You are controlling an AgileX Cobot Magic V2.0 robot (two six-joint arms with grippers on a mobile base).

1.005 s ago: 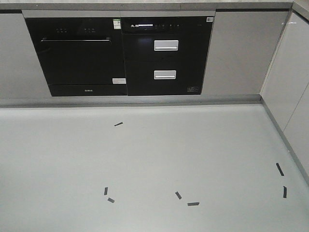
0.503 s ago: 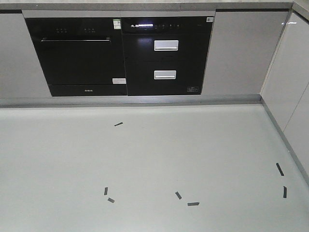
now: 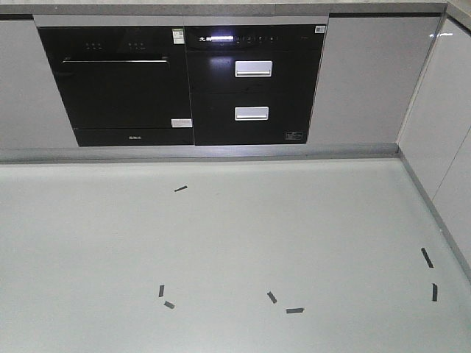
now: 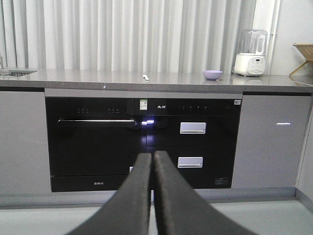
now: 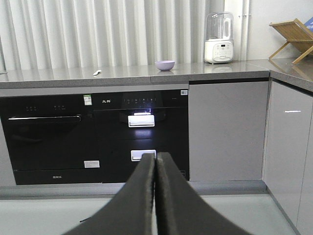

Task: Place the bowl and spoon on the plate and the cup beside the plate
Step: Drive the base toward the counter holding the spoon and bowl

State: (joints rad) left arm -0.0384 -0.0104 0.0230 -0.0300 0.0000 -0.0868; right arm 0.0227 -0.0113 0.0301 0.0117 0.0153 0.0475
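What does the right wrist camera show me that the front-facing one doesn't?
Right wrist only: the countertop with the purple bowl and the spoon, a white blender, a wooden rack, curtains, and the shut right pincer. Front-facing only: the wide floor with scattered black tape marks. Both: the black oven, the drawer unit and grey cabinets. Neither shows a plate or cup.

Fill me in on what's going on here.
Nothing is being handled right now. The left gripper and right gripper are both shut and empty, pointing at the kitchen counter from across the floor. The purple bowl and the pale spoon lie apart on that counter, untouched. No plate or cup shows in any view, so the arranging has not begun.
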